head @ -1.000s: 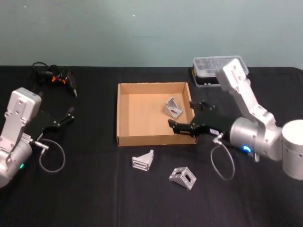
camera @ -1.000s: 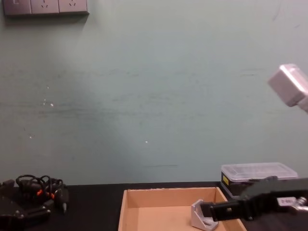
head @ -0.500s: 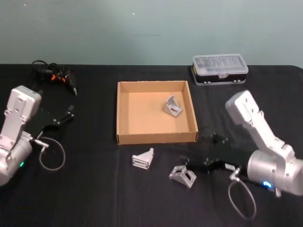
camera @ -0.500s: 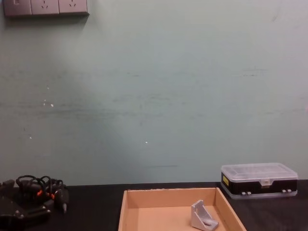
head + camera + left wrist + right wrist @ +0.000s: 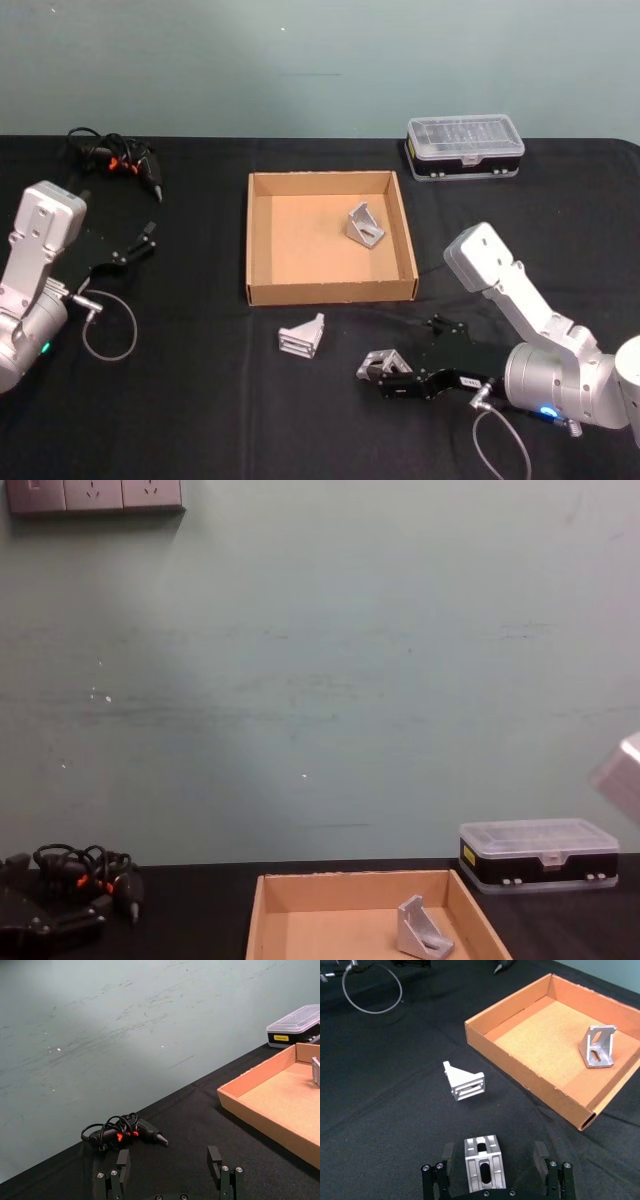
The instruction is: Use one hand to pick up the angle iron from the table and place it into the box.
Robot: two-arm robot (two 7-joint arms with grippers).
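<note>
Three angle irons are in sight. The first angle iron (image 5: 365, 225) lies inside the box (image 5: 330, 292), near its far right corner. The second angle iron (image 5: 302, 338) sits on the counter (image 5: 200, 400) just in front of the box's front wall. The third angle iron (image 5: 385, 360) rests on the counter, nearer to us and further right. We see the right gripper (image 5: 383, 374) low at that third piece, jaws spread wide, one finger on each side with a gap to the metal. Our left gripper (image 5: 140, 243) hangs at the counter's left side, jaws apart too, well away from the box. A plastic case (image 5: 465, 145) stands behind the box.
</note>
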